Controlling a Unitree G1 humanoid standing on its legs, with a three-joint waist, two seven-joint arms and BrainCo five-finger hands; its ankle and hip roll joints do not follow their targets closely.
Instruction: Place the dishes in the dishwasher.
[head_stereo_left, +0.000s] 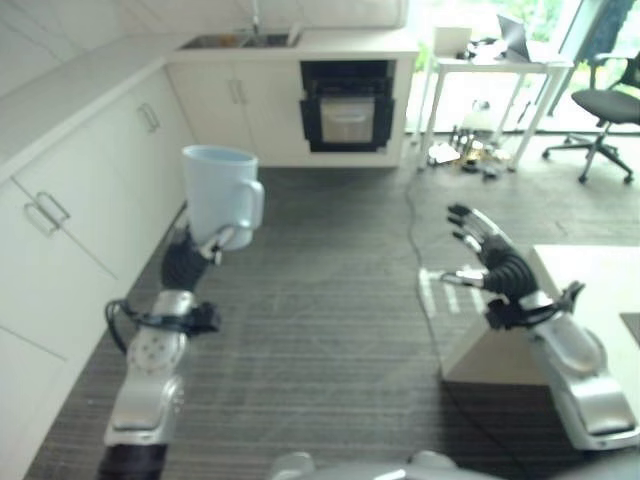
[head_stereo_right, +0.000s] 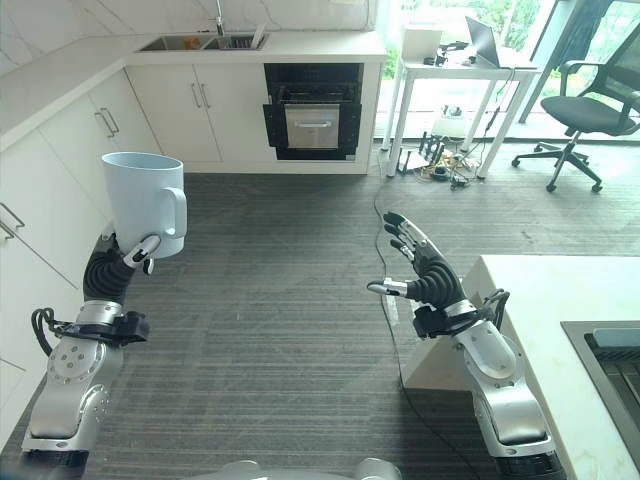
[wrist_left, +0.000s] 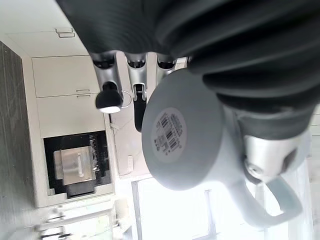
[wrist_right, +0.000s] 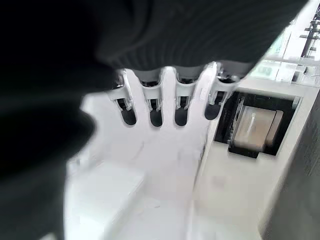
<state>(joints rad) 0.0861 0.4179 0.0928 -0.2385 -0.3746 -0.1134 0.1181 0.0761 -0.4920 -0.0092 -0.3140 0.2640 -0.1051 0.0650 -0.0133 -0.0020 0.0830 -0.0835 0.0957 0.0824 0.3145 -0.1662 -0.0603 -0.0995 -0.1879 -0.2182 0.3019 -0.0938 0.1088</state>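
My left hand is raised at the left and shut on a pale blue mug, which stands upright above it with its handle turned toward the right. The left wrist view shows the mug's base with a barcode sticker, facing the camera. My right hand hovers open over the floor beside the white counter corner, fingers straight and holding nothing. The dishwasher, a dark opening with a silver panel, is built in under the far counter, well away from both hands.
White cabinets run along the left wall to a sink in the far corner. A white counter with a dark basin stands at the right. Further back are a white table, an office chair and clutter on the floor.
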